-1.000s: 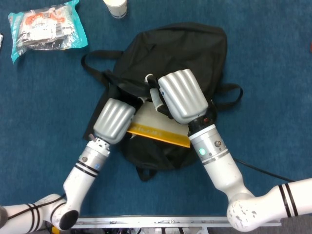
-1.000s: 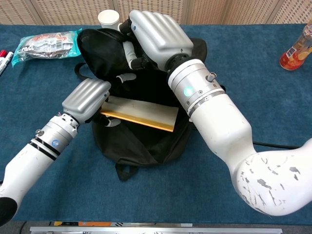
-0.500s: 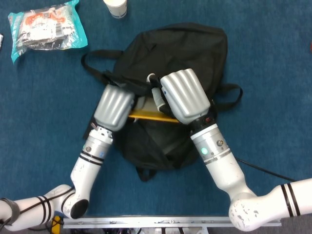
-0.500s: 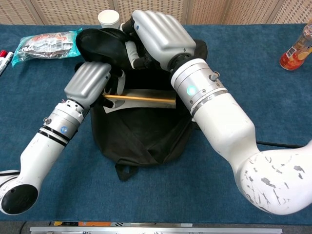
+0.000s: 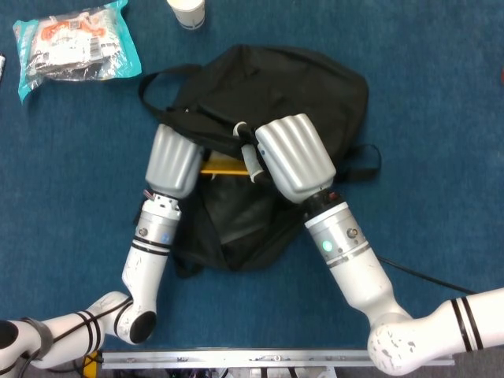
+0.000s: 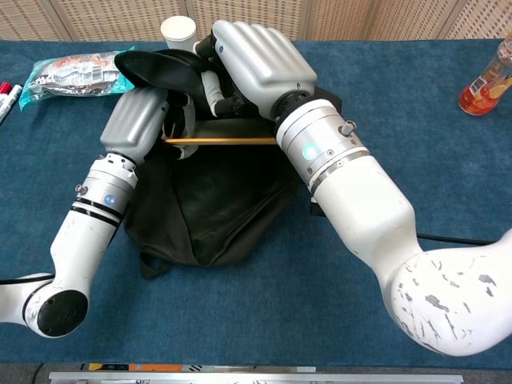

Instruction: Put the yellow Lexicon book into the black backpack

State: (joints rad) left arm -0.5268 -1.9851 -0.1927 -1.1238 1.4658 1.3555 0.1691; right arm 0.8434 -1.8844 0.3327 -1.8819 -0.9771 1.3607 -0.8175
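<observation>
The black backpack (image 5: 276, 87) lies mid-table with its mouth toward me, and its body (image 6: 208, 200) sags below both hands. Only a thin edge of the yellow Lexicon book (image 5: 221, 167) shows; it lies edge-on across the opening (image 6: 220, 141), the rest hidden under black fabric. My left hand (image 5: 173, 161) grips the book's left end (image 6: 138, 120). My right hand (image 5: 293, 156) sits over the book's right end, and in the chest view its fingers (image 6: 214, 86) curl into the raised upper flap of the backpack.
A snack packet (image 5: 75, 43) lies at the far left, with a paper cup (image 5: 187, 12) behind the backpack. An orange bottle (image 6: 484, 84) stands at the far right and markers (image 6: 6, 92) at the left edge. A black cable (image 5: 417, 272) runs off to the right.
The left hand has pushed the book up and into the backpack mouth, so it went from flat and mostly visible to a thin edge. The backpack has shifted left and away.
</observation>
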